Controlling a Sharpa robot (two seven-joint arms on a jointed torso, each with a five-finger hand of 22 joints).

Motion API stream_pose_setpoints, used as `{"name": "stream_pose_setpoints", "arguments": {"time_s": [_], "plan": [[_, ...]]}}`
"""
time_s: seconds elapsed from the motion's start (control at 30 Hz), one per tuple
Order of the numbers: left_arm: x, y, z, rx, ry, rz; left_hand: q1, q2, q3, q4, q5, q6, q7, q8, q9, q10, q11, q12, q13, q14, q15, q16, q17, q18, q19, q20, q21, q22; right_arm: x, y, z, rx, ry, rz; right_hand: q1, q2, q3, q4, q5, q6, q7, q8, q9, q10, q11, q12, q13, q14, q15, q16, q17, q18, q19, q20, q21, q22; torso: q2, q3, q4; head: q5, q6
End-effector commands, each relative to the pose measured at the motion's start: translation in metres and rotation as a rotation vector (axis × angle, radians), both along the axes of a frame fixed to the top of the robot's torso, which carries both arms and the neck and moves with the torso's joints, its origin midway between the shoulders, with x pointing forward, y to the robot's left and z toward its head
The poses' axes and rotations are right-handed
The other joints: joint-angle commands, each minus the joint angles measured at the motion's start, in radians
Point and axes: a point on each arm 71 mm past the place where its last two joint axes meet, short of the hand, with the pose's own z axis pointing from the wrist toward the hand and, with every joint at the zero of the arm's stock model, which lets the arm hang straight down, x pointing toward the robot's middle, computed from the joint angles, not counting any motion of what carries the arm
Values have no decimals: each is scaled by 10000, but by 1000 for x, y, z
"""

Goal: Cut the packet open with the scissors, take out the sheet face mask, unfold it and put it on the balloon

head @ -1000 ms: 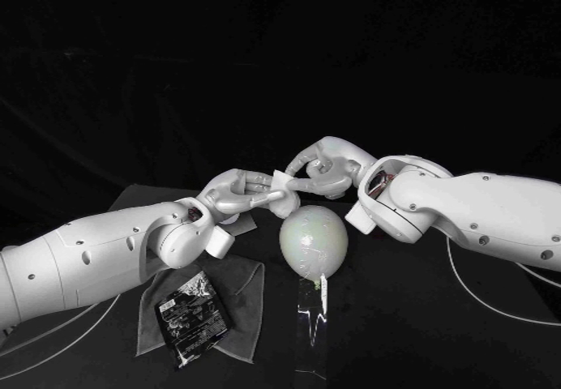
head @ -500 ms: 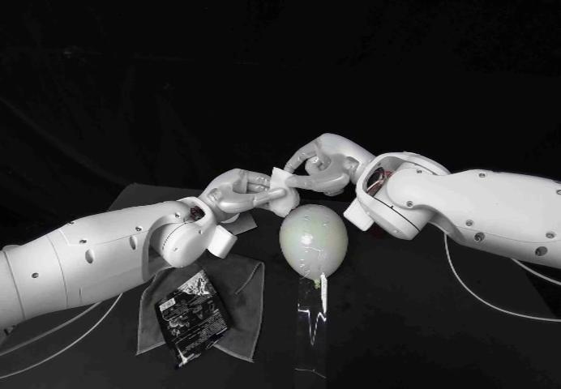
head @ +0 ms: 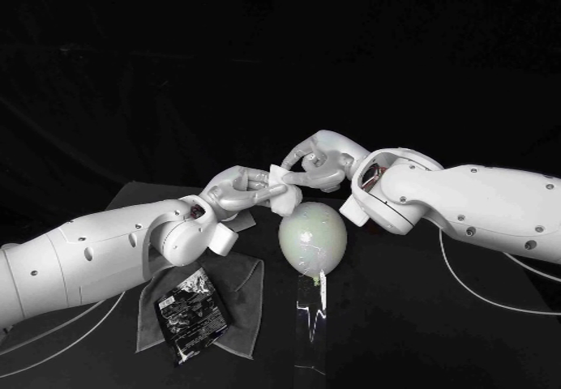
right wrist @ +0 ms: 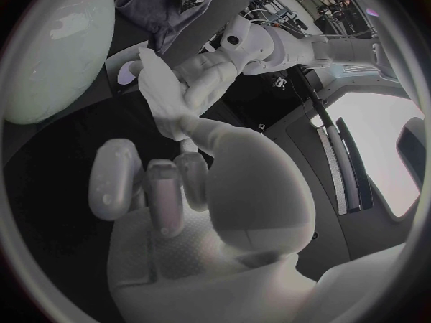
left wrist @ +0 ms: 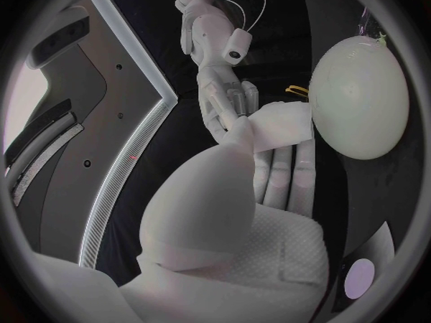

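The folded white sheet face mask (head: 280, 177) hangs above the table, just over the top of the pale balloon (head: 314, 237). My left hand (head: 243, 191) pinches its lower part from the left. My right hand (head: 315, 160) holds its upper edge from the right. The left wrist view has the mask (left wrist: 280, 125) lying across my left fingers, the right hand (left wrist: 221, 93) touching it and the balloon (left wrist: 359, 97) beside it. From the right wrist, my thumb reaches the mask (right wrist: 160, 93), and the left hand (right wrist: 214, 68) grips it from the other side.
The balloon stands on a clear stand (head: 311, 324) at the table's middle. The black packet (head: 190, 312) lies on a grey cloth (head: 240, 284) at the front left, under my left arm. A small yellow object (left wrist: 297, 90) lies past the balloon.
Both hands have hardly moved, with the mask between them. Balloon, packet and cloth have not moved.
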Motion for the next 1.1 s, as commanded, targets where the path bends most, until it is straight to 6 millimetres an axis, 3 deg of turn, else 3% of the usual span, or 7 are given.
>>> {"name": "stream_pose_setpoints", "arguments": {"time_s": [0.03, 0.17, 0.23, 0.37, 0.73, 0.9, 1.1], "plan": [[-1, -2, 3, -485, 54, -73, 23, 78, 136, -13, -6, 74, 6, 100, 85, 131, -25, -81, -9, 107, -24, -58, 27, 45, 76, -26, 61, 24, 1, -2, 1, 189, -107, -183, -219, 29, 22, 66, 24, -74, 22, -16, 1043, -129, 66, -280, 515, 846, -63, 8, 1719, 22, -11, 19, -47, 1699, 1, 9, -13, 1, -9], [0, -1, 3, -472, 69, 56, 31, 42, 356, -32, -5, 68, 12, 190, 148, 269, -47, -123, -9, 199, -50, -72, 60, 38, 97, -64, 130, 57, 3, -5, 2, 734, 53, -322, -842, -338, -459, 425, 49, -599, 215, -339, 900, -554, 235, -929, -91, 828, 39, -13, 1650, 58, -120, 65, -281, 1633, -4, 11, -10, 2, -21], [0, 0, 3, -469, 78, 105, 36, 31, 457, -34, -7, 49, 15, 212, 167, 285, -45, -151, -12, 202, -50, -93, 65, 31, 80, -72, 146, 66, 4, -6, 2, 926, 132, -330, -1579, -816, -1078, 908, 43, -1239, 520, -830, 657, -1100, 460, -1657, -746, 785, 262, -58, 1492, 91, -282, 179, -607, 1542, -3, 12, -9, -2, 0], [1, 0, 3, -464, 91, 192, 3, -68, 842, -18, -4, -15, 32, 299, 253, 274, -20, -246, -11, 163, -22, -199, 75, -2, -87, -50, 149, 75, 4, -8, 1, 1164, 304, -292, -1932, -1144, -1755, 1335, 23, -1779, 733, -1338, 398, -1758, 710, -2416, -1394, 656, 489, -169, 1109, 161, -590, 365, -1171, 1390, -3, 10, -12, -11, 27], [3, 4, 2, -485, 170, 557, -149, -248, 1902, -84, -12, -312, 155, 331, 384, 318, 30, -224, 16, 332, -29, -272, 163, 22, -157, -83, 402, 212, 11, -32, -2, 1975, 737, -1044, -1373, -862, -2590, 1960, 32, -1857, 888, -1813, 132, -2101, 872, -2575, -1602, 524, 659, -234, 868, 286, -849, 644, -1608, 1288, -3, 0, -1, -14, 91], [4, 5, 2, -533, 231, 708, -336, -478, 2649, -342, -5, -425, 122, 269, 414, 757, -74, -73, 48, 704, -170, -100, 329, 8, -71, -253, 898, 492, 11, -49, -9, 2327, 1047, -1535, -1197, -691, -2734, 2106, 35, -1639, 852, -1794, 116, -1874, 841, -2267, -1358, 563, 639, -200, 979, 275, -760, 668, -1451, 1334, 11, 1, 9, 2, 98], [4, 7, 2, -553, 316, 804, -820, -769, 3712, -946, 1, -699, 109, -216, 214, 946, -120, -19, 27, 817, -233, -9, 501, -153, -532, -461, 1894, 1145, 6, -65, -22, 2661, 1490, -2003, -1059, -572, -2894, 2245, 46, -1471, 814, -1792, 89, -1658, 806, -1975, -1123, 601, 610, -170, 1076, 257, -671, 661, -1305, 1377, 4, 2, -22, 26, 120]]}}
